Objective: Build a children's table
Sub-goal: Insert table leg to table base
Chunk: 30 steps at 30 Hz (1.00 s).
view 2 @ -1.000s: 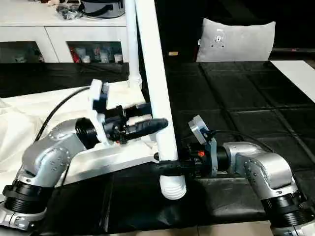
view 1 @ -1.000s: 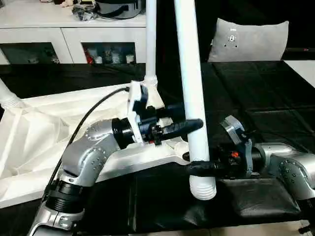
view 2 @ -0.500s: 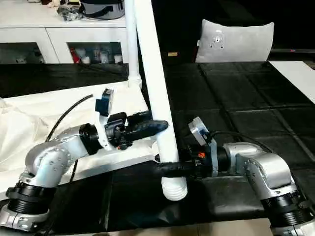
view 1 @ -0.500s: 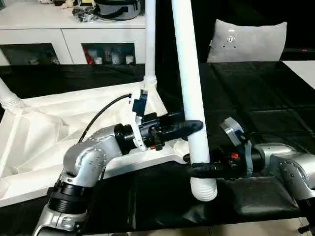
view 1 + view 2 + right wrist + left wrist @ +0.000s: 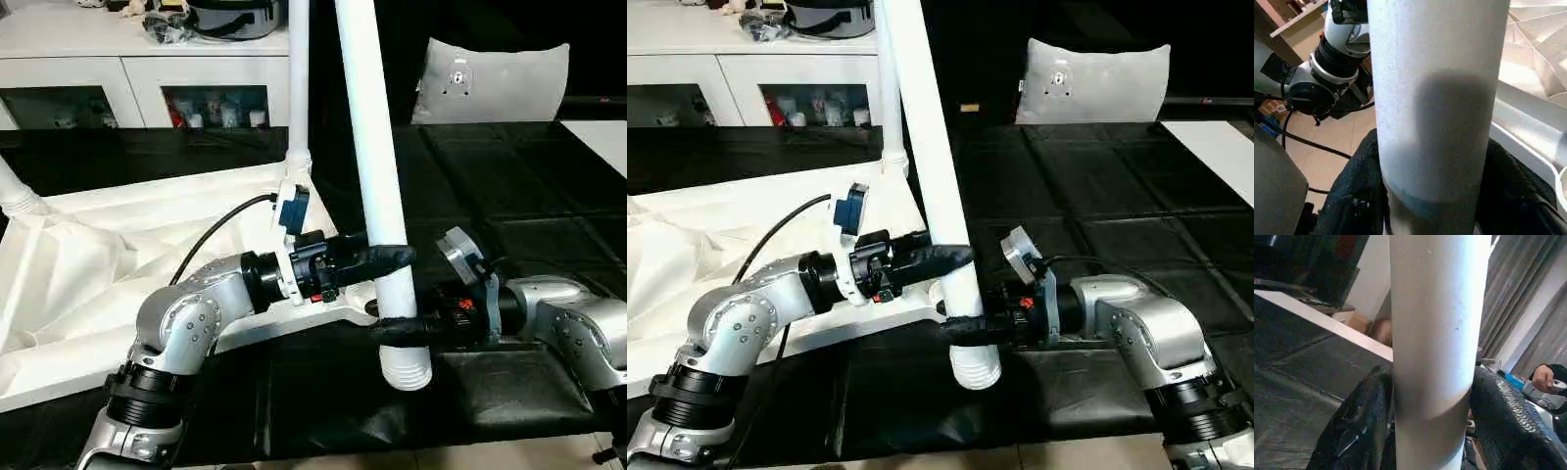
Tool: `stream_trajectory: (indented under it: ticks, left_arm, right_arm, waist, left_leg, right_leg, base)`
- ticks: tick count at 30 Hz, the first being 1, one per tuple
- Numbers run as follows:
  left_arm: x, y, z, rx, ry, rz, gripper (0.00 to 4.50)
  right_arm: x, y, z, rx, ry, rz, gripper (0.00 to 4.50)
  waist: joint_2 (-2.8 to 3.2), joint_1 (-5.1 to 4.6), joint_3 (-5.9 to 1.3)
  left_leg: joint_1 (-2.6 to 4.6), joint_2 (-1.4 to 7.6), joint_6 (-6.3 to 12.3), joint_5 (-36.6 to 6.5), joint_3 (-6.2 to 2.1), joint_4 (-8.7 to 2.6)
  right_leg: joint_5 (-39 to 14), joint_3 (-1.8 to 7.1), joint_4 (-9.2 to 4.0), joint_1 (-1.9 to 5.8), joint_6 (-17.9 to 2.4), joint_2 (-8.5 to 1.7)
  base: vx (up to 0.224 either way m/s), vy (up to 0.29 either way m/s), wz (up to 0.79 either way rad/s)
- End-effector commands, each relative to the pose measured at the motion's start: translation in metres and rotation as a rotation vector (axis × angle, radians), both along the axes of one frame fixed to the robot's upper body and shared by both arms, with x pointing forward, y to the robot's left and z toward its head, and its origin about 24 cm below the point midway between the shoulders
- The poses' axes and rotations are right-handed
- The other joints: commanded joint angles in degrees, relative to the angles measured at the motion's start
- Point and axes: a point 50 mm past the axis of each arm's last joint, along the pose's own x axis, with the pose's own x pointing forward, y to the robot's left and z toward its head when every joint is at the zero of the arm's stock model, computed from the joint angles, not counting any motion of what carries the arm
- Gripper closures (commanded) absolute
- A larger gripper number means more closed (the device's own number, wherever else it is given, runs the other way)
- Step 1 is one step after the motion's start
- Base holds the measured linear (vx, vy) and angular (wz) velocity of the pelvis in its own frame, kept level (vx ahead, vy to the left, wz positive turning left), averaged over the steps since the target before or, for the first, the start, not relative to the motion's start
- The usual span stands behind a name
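I stood over a black, tiled mat (image 5: 509, 186), with a white cabinet (image 5: 137, 73) at the back and a grey cushion (image 5: 495, 83) to my right. The white tabletop (image 5: 88, 264) lay ribbed side up on the mat, one leg (image 5: 299, 78) standing upright in its far corner socket. A second, thicker-looking white leg (image 5: 377, 186) rose near its front corner. My right pincer (image 5: 397, 333) gripped it just above its ribbed end; my left pincer (image 5: 392, 258) clasped it a little higher.
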Motion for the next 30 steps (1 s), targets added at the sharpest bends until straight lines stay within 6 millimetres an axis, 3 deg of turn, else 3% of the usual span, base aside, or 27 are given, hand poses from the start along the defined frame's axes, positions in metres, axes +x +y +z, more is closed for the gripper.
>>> stream_trajectory:
  ticks: [1,6,17,24,30]
  left_arm:
    - [0.006,0.001,0.008,0.003,-0.067,0.062,1.9]
    - [0.006,0.001,0.013,0.067,-0.243,0.082,1.9]
    - [0.007,0.003,0.004,0.186,-0.316,0.073,1.9]
    - [0.002,-0.002,0.006,0.003,-0.026,0.012,1.9]
    - [0.002,-0.007,0.001,-0.005,0.091,0.008,1.9]
  right_arm:
    - [0.003,0.001,0.004,-0.011,-0.034,0.01,2.62]
    - [0.004,0.0,0.004,-0.013,-0.046,-0.003,2.62]
    - [0.003,0.002,0.002,-0.022,-0.043,0.014,2.62]
    - [0.005,0.001,0.001,-0.034,-0.052,0.01,2.62]
    - [0.004,0.002,0.0,-0.033,-0.054,0.014,2.62]
  waist:
    - [-1.26,0.08,-3.63]
    - [-1.32,-0.02,-3.56]
    - [-1.26,0.0,-3.61]
    - [-1.16,0.03,-3.66]
    - [-1.16,0.0,-3.58]
  left_leg:
    - [-0.67,0.74,3.34,-6.6,0.64,-3.78]
    - [-0.54,0.68,3.21,-7.8,0.54,-3.87]
    - [-0.6,0.93,3.17,-7.1,0.52,-3.95]
    - [-0.65,0.86,3.17,-7.2,0.68,-3.69]
    - [-0.61,0.73,3.45,-7.5,0.66,-3.74]
  right_leg:
    - [-26.7,2.58,-4.95,3.58,-1.9,-2.82]
    - [-28.8,2.5,-5.27,3.46,-0.3,-2.86]
    - [-26.5,2.73,-4.8,3.5,-2.2,-3.05]
    - [-26.2,2.61,-4.55,3.53,-3.7,-2.95]
    - [-27.2,2.44,-5.0,3.52,-2.7,-2.74]
  base:
    - [0.0,0.0,0.0]
    - [0.0,0.0,0.0]
    - [0.0,0.0,0.0]
    - [0.0,0.0,0.0]
    - [0.0,0.0,0.0]
